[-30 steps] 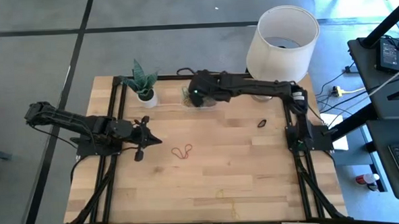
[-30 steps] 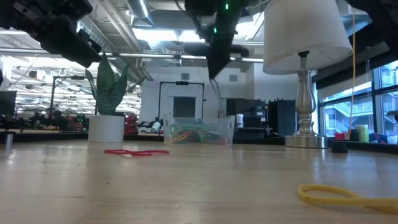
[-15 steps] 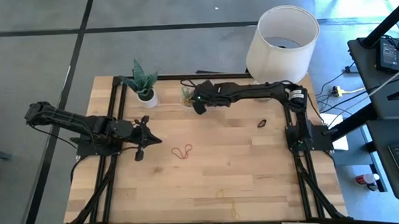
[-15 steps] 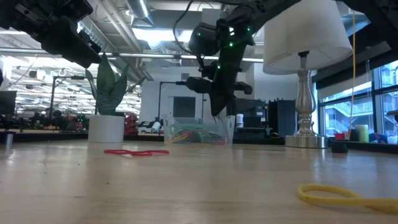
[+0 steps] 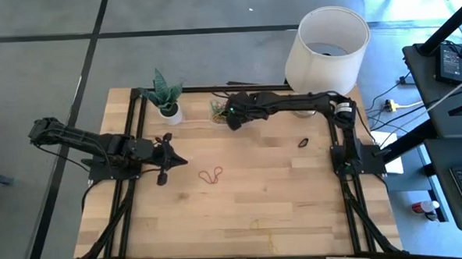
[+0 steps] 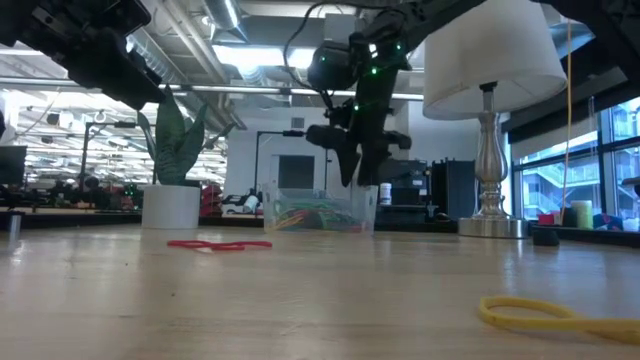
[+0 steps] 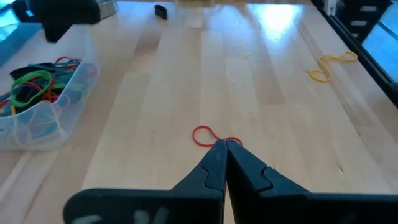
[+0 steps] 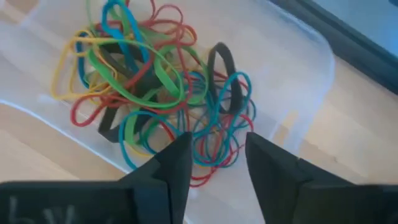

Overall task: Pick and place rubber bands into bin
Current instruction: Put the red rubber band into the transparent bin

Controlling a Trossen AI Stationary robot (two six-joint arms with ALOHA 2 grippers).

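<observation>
High view: the right gripper (image 5: 233, 118) is stretched across the table's far edge, poised at the bin (image 5: 217, 112), which is seen beside the white plant pot (image 5: 171, 113). The left gripper (image 5: 170, 159) is parked at the left side, near a red rubber band (image 5: 211, 176) lying loose mid-table. A black band (image 5: 303, 143) is seen nearer the right arm's base, a yellow band (image 5: 256, 223) toward the near edge. The lamp (image 5: 326, 47) is placed at the far right corner.

Low view: the right gripper (image 6: 359, 176) is hung just above the clear bin (image 6: 320, 212), fingers parted, nothing held. Coloured bands are seen inside the bin.

Left wrist view: the left gripper (image 7: 224, 147) is clenched, empty, the red band (image 7: 210, 137) just past its tips. The bin (image 7: 43, 129) is filled with a tangle of bands.

Right wrist view: the right gripper (image 8: 217, 146) is released, directly over the bin (image 8: 298, 71). The rubber bands (image 8: 155, 81) — green, red, blue, yellow, black — are piled inside it.
</observation>
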